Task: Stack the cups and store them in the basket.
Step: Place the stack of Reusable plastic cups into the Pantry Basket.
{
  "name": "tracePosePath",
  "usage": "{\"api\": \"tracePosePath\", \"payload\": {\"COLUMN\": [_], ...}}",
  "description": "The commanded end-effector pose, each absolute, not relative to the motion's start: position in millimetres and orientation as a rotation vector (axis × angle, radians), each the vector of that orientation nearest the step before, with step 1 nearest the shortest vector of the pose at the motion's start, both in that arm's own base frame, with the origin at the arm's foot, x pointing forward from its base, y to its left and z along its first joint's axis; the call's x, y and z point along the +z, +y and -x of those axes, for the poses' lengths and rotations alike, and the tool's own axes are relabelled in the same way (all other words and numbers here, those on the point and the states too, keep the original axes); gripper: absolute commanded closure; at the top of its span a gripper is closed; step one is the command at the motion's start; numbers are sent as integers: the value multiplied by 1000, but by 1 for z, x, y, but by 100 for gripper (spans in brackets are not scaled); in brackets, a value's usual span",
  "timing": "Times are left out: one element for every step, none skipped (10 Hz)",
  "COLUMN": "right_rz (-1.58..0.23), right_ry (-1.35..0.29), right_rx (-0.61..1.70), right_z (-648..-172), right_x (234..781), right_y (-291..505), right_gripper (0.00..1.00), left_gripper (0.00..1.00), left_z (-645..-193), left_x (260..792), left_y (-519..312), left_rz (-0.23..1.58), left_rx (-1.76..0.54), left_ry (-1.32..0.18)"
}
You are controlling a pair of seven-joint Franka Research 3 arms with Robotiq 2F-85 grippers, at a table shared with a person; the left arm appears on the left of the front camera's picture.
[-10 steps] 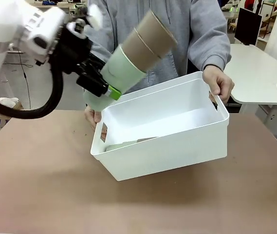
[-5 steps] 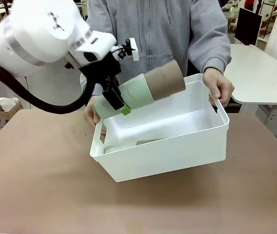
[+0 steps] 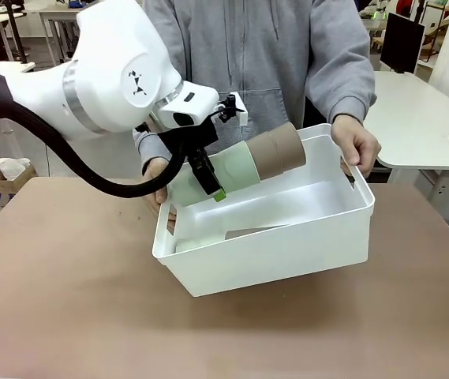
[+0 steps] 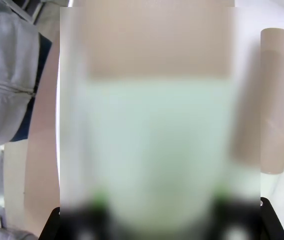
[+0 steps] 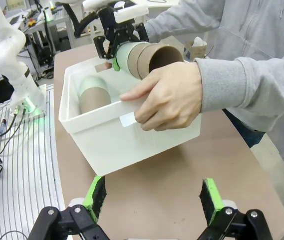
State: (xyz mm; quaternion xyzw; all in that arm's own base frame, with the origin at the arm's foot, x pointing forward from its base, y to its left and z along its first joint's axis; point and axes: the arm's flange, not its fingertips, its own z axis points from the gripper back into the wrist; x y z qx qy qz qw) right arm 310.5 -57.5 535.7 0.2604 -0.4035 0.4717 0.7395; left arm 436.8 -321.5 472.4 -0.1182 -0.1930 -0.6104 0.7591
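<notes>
From the upper left of the front view, the left gripper point(image 3: 208, 175) is clamped on a nested stack of cups point(image 3: 244, 163), lying nearly on its side. It grips the mint-green base cup, with tan cups pushed in at the far end, open mouth pointing right, just over the basket point(image 3: 287, 253). These tumblers look light, stiff and matte, so a pinch across the green body should hold; slipping looks the likelier trouble than crushing.

In the middle, the white basket sits tilted, rim raised at the back, with another stack point(image 3: 208, 238) lying inside.

On the right, the person's hand point(image 3: 356, 143) grips the basket's rim. In the right wrist view, the right gripper point(image 5: 151, 200) stands wide and empty, short of the basket.
</notes>
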Motion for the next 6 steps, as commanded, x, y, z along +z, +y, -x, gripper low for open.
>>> {"api": "tracePosePath", "payload": {"right_rz": [-577,-577,-577,-577,-577,-577], "right_ry": [-902,-902,-902,-902,-902,-902], "right_rx": [1043,1043,1043,1043,1043,1043], "right_z": [-312,-312,-312,-312,-312,-312], "right_x": [537,537,537,537,537,537], "right_y": [-58,-58,-58,-58,-58,-58], "right_gripper": [0,0,0,0,0,0], "left_gripper": [15,15,15,15,15,15], "left_z": [-440,-434,-428,-425,-427,-432], "left_x": [469,465,463,457,450,443], "left_y": [-330,-334,-339,-345,-352,-358], "left_rz": [225,230,234,226,215,211], "left_rx": [-1306,-1323,-1342,-1349,-1348,-1352], "left_ry": [-406,-398,-414,-426,-433,-447]}}
